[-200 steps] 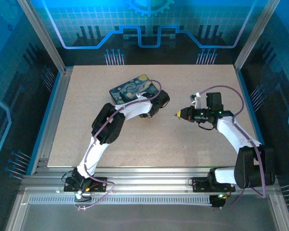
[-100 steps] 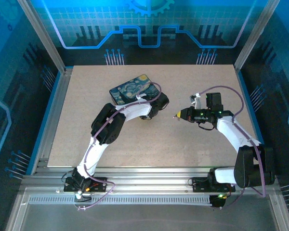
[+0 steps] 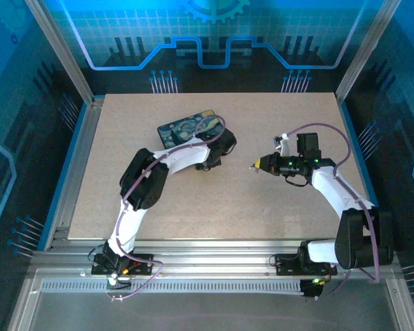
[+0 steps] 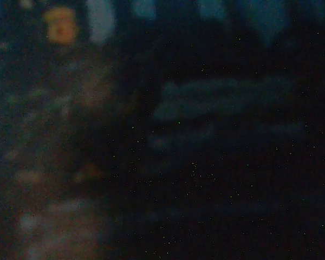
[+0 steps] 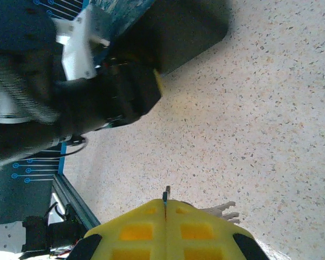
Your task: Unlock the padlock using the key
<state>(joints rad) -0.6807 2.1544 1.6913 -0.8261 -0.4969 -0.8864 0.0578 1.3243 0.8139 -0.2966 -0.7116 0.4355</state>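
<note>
Sliding leftward, left jaws' state untellable; right jaws clenched on the key [image 5: 166, 194].

The tabletop [image 3: 276, 214] is a pale, matt board. Close up in the right wrist view it looks finely speckled and slightly grainy, like pressed composite. The box [image 3: 184, 128] has a smooth printed lid with a faint sheen; its side, seen from the right wrist, is dark and dull. The right hand [image 5: 166, 205] has matt yellow plastic fingers [image 5: 151, 215], moulded with shallow square recesses. The arm links [image 3: 333, 192] wear white, lightly glossy plastic shells, with matt black joints [image 3: 357, 241]. The cables [image 3: 322, 125] have a smooth purple sheath. The frame rails [image 3: 214, 249] are bare, brushed-looking metal. The left wrist view is too dark and blurred to tell any finish.
</note>
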